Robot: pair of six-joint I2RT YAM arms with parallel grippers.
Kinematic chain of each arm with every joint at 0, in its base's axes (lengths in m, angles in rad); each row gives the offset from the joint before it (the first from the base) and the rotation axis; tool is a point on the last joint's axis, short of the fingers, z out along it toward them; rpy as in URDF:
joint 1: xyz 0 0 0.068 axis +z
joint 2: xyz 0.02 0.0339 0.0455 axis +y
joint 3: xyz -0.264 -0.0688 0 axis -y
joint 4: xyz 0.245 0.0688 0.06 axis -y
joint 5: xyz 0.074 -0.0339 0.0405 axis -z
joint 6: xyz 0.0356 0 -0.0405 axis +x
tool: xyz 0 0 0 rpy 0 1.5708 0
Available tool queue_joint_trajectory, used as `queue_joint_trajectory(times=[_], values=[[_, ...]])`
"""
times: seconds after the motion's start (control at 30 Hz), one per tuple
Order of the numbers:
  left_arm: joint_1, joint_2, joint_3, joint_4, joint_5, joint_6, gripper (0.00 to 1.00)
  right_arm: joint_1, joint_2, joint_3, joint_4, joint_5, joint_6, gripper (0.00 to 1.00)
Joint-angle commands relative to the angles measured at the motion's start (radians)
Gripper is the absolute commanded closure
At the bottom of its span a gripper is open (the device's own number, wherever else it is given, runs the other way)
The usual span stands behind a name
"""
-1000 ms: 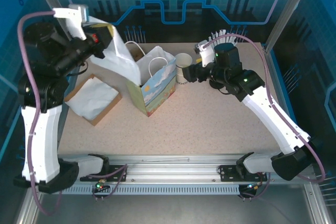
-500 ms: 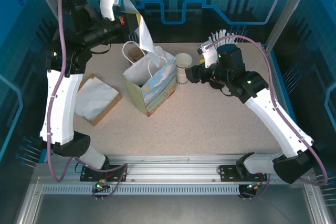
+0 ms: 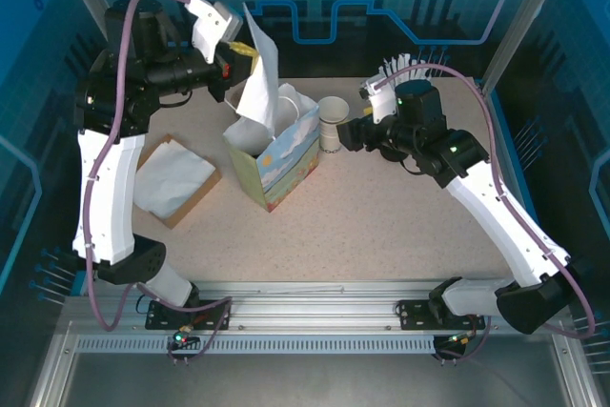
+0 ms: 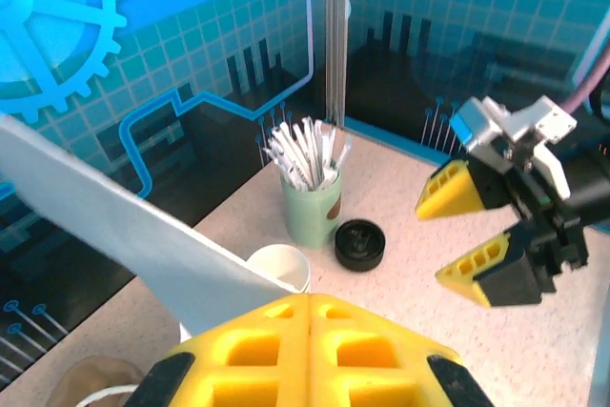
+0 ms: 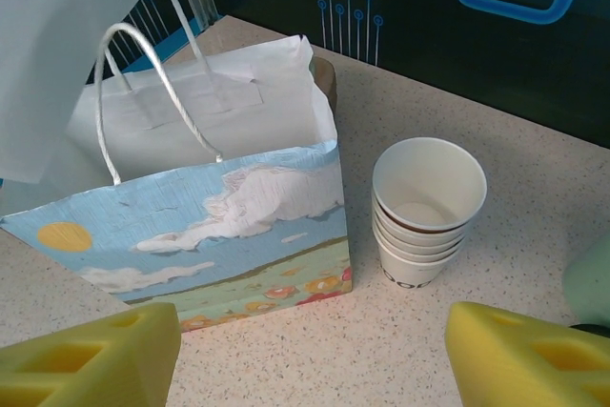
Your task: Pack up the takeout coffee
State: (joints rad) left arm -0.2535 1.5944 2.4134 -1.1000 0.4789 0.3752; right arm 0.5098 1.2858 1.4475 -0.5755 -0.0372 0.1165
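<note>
From above, the left arm (image 3: pixel 110 169) rears high over the far left of the tabletop (image 3: pixel 381 226), elbow up. Its left fingers (image 3: pixel 245 57) are clenched on a white sheet of paper (image 3: pixel 259 83) that hangs over the mouth of the gift bag (image 3: pixel 281 164). The right arm (image 3: pixel 496 197) reaches in from the right, well above the table, its tip seen just beside a stack of white cups (image 3: pixel 333 121) standing right of the bag. A flat brown box (image 3: pixel 172 178) lined with white paper lies to the bag's left.

At the left wrist, the yellow foam pads press together with the sheet running off to the left. Beyond them the right fingers (image 4: pixel 456 188) stand spread and hold nothing. A pale green cup of white sticks (image 4: pixel 311 202) stands near the back wall, with a loose black lid (image 4: pixel 359 243) just beside it on the speckled surface.

At the right wrist, the fingers sit wide apart in the lower corners. The bag stands upright ahead, painted with clouds, a sun and flowers, with white rope handles. The cups are nested, the top one empty. A sliver of brown (image 5: pixel 325 73) peeks out behind the bag's far corner. It may be the takeout coffee, but too little shows to tell.
</note>
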Motion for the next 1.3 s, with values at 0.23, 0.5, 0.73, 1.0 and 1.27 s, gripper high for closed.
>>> queue_joint_trajectory(times=[0.23,0.5,0.73,1.0,1.27], values=[[0.005,-0.075,0.029,-0.059,-0.028,0.128,1.0,0.001,0.033,-0.001,0.018,-0.041,0.027,0.25],[0.011,-0.004,0.036,-0.116,-0.097,0.241,1.0,0.007,0.045,0.004,0.015,-0.045,0.03,0.25],[0.022,0.042,0.053,-0.173,-0.062,0.342,1.0,0.01,0.05,-0.001,0.019,-0.045,0.034,0.24],[0.022,0.029,0.049,-0.191,0.012,0.396,1.0,0.019,0.075,0.006,0.023,-0.051,0.038,0.24],[0.022,0.016,0.049,-0.198,0.113,0.422,1.0,0.023,0.083,0.007,0.02,-0.046,0.034,0.24]])
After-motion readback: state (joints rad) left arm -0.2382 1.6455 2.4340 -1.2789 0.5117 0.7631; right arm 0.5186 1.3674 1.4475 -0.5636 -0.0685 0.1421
